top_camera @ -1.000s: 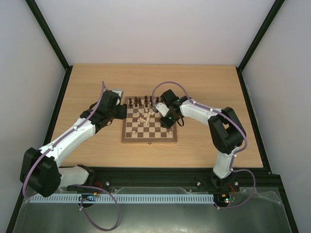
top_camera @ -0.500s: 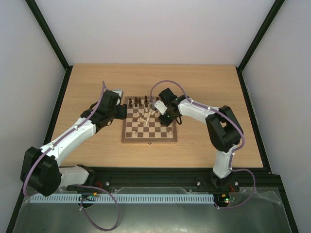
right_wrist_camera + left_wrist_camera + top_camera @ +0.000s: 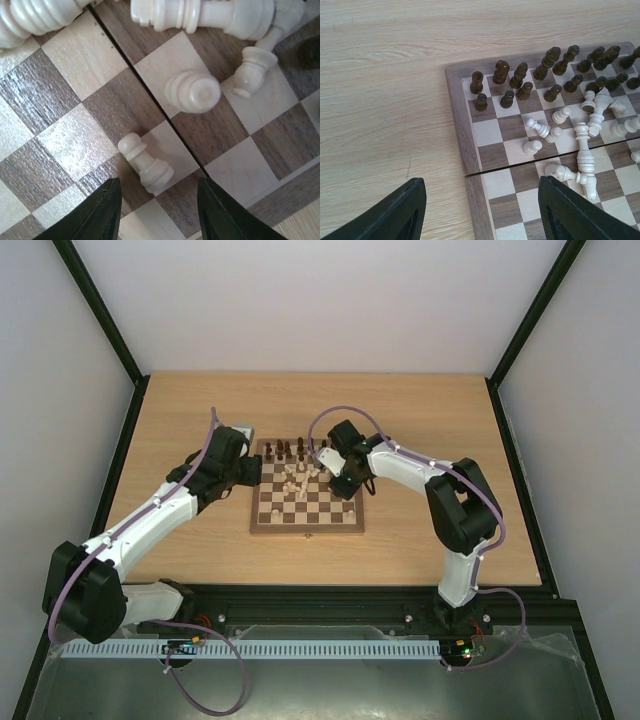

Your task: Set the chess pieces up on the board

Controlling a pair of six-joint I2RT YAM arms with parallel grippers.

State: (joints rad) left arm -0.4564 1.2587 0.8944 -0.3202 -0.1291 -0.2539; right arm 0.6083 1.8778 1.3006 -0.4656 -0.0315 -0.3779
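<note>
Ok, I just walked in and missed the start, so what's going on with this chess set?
A two-armed robot is setting up the chessboard. The dark pieces stand in the two far rows, while the cream pieces mostly lie heaped mid-board. The right pincer hangs open just above a cream pawn, not gripping it. The left pincer hovers open at the board's left edge, holding nothing.

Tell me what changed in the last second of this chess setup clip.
The right hand shifted slightly left and toward the far side over the board. It now hangs open above a cream pawn, gripping nothing. The left hand, open at the board's left edge, and the heaped cream pieces show no visible change.
</note>
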